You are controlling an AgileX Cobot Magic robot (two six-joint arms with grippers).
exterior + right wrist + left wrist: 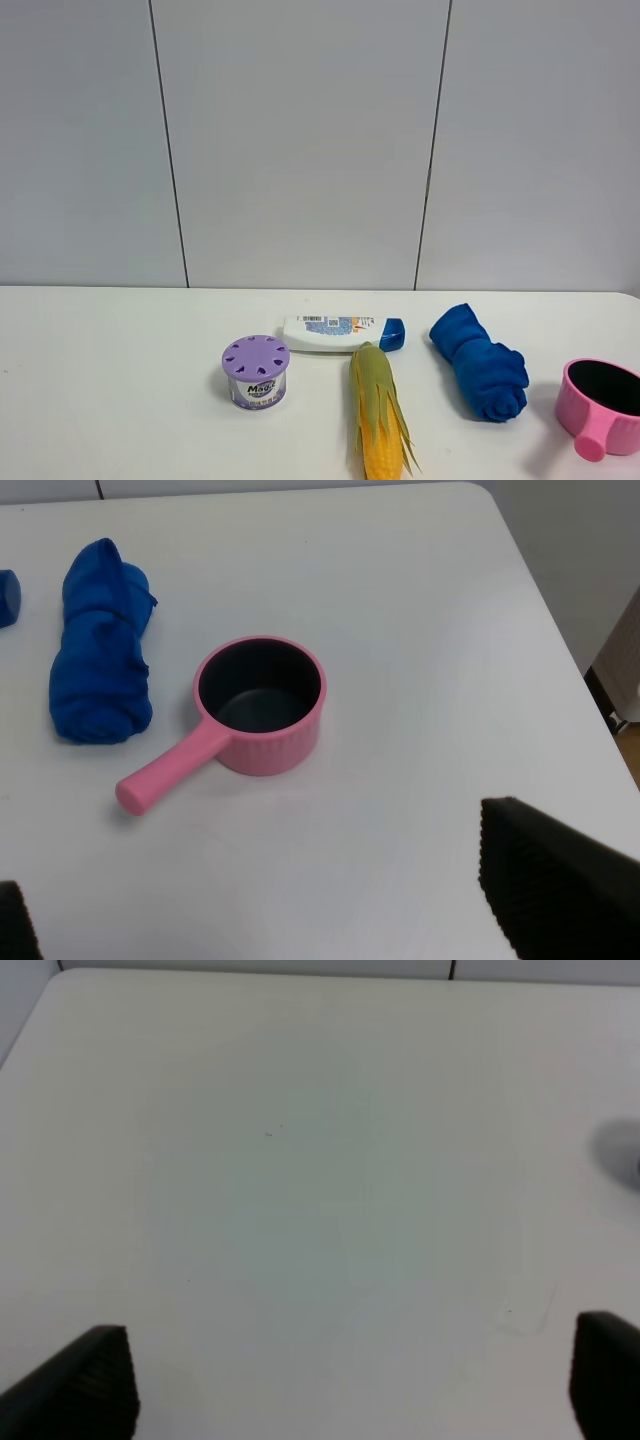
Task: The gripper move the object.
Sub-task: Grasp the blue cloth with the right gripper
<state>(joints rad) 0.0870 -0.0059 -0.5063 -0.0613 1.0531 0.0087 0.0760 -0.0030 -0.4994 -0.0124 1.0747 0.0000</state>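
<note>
On the white table (120, 380) a purple-lidded round tub (256, 371), a white bottle with a blue cap (342, 333) lying on its side, a corn cob in its husk (381, 425), a rolled blue towel (480, 375) and a pink pot with a handle (602, 405) lie in a row. My right gripper (280, 900) is open and empty above the table, near the pink pot (260, 705) and the blue towel (100, 670). My left gripper (350, 1380) is open and empty over bare table. Neither gripper shows in the exterior high view.
The table's right edge and corner (530, 570) lie close beyond the pot, with floor below. A grey panelled wall (300, 140) stands behind the table. A blurred dark shape (625, 1155) sits at the edge of the left wrist view.
</note>
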